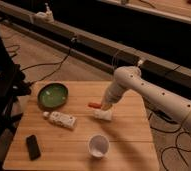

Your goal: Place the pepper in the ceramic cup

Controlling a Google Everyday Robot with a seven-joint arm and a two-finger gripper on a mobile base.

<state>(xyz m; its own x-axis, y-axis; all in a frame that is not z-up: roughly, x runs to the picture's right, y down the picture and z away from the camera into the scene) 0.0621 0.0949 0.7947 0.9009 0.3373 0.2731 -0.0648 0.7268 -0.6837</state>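
The pepper [94, 105] is a small red-orange sliver held in my gripper above the wooden table [124, 140]. My gripper [104, 111] is raised above the table surface at the end of the white arm [139, 87], holding the pepper. The ceramic cup [98, 145] is a small round white cup standing upright near the table's front edge, below the gripper and apart from it.
A wide green bowl [53, 95] sits at the table's back left. A pale rectangular block [60, 119] lies in front of the bowl. A black flat object [33, 147] lies at the front left. Cables run over the floor behind the table.
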